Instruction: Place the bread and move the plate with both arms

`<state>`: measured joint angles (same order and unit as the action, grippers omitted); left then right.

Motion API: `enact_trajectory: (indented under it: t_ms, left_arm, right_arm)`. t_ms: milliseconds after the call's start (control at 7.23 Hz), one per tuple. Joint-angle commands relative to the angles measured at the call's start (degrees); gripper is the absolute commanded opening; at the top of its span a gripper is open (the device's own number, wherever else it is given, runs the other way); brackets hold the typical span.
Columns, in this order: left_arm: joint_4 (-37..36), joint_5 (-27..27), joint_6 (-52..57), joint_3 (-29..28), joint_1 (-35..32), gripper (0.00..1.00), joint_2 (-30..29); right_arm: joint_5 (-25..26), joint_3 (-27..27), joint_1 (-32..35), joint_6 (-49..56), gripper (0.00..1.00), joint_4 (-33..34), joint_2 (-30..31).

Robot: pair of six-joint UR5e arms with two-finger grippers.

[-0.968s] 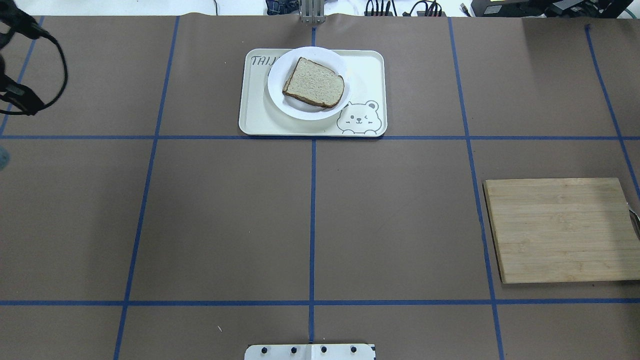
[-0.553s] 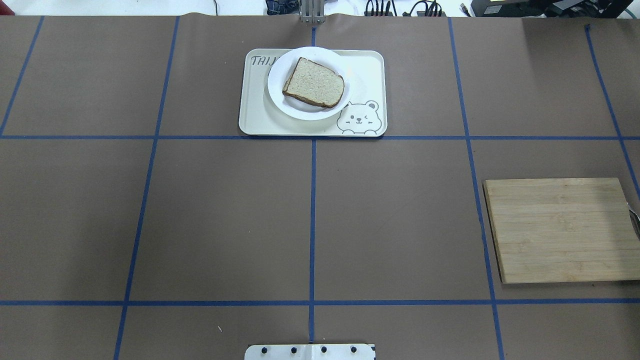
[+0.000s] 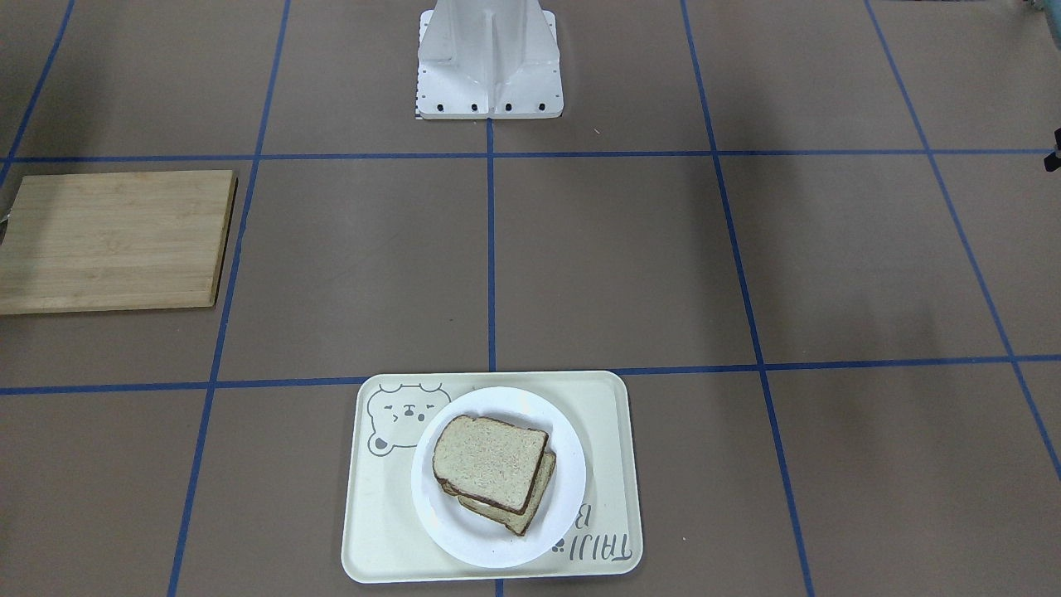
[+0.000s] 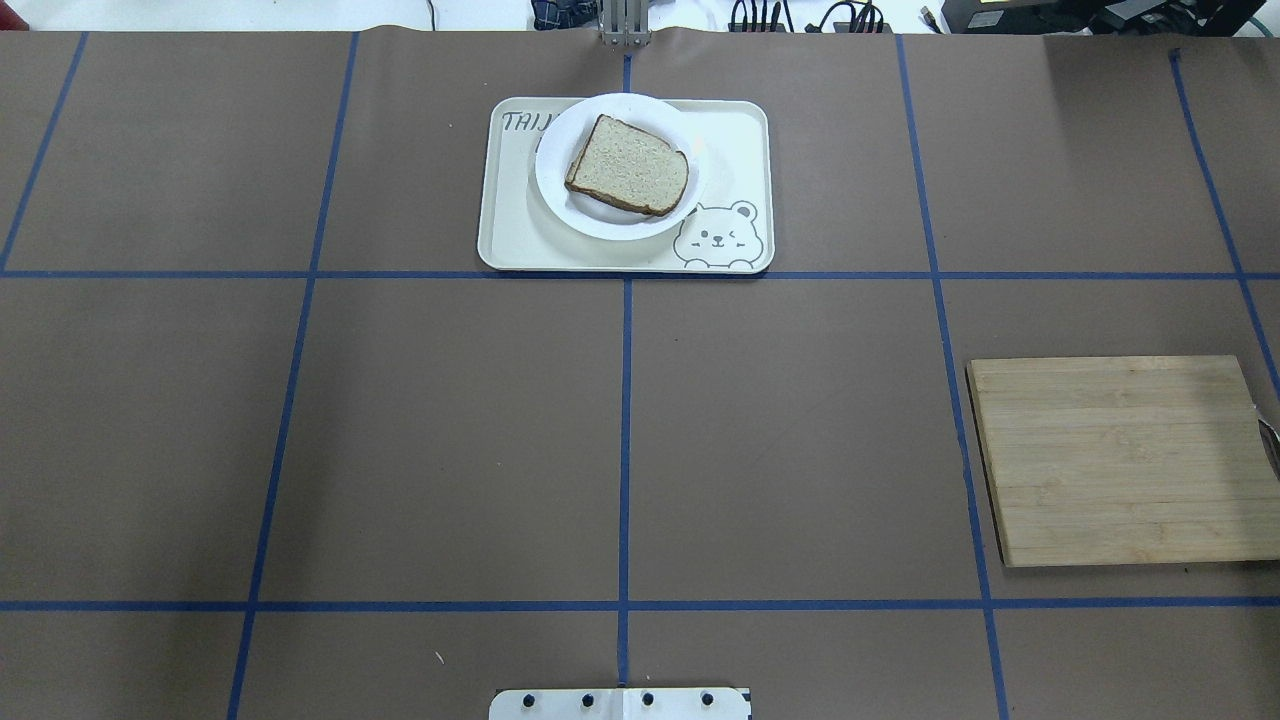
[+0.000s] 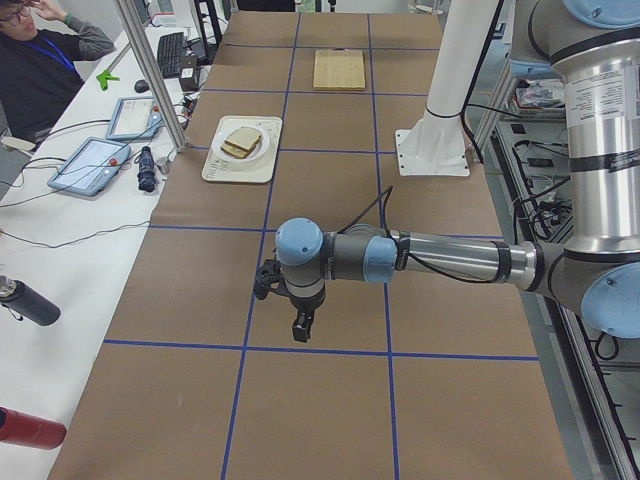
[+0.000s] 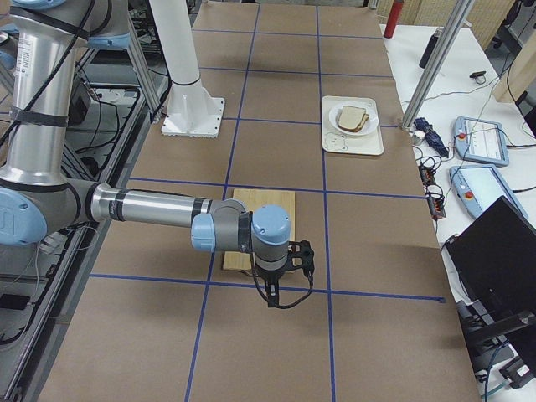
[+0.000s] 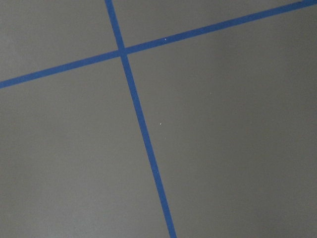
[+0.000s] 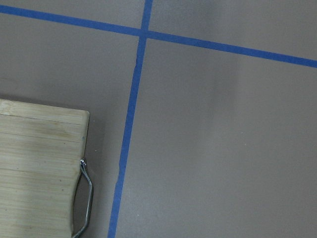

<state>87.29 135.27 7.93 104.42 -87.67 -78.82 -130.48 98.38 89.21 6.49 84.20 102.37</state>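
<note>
The bread is a pale speckled slice with a dark crust. It lies on top of a second slice on the white plate, which stands on the cream bear tray. In the front view the bread and the plate are at the bottom centre. My left gripper shows only in the exterior left view, hanging over bare table far from the tray. My right gripper shows only in the exterior right view, just past the board's end. I cannot tell whether either is open or shut.
A wooden cutting board with a metal handle lies on my right side. The robot's white base post stands at the table's near middle. An operator sits beyond the table's long side. Blue tape lines grid the brown table.
One second ago the left gripper and its cable showed at the overhead view's upper left edge. It has since moved out of that view. Bread, plate and tray have not moved.
</note>
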Motion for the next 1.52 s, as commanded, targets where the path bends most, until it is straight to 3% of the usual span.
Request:
enact_trajectory:
  t_ms: [0,1383]
  left_arm:
    - [0.2,-0.1,0.0,-1.1,-3.0,0.99,2.9]
    - [2.7,-0.2,0.1,0.1,-3.1,0.99,2.9]
  right_arm:
    - [0.3,0.0,0.0,0.0,1.0,0.0,-0.1]
    - [0.3,0.0,0.0,-1.1,1.0,0.0,-0.2]
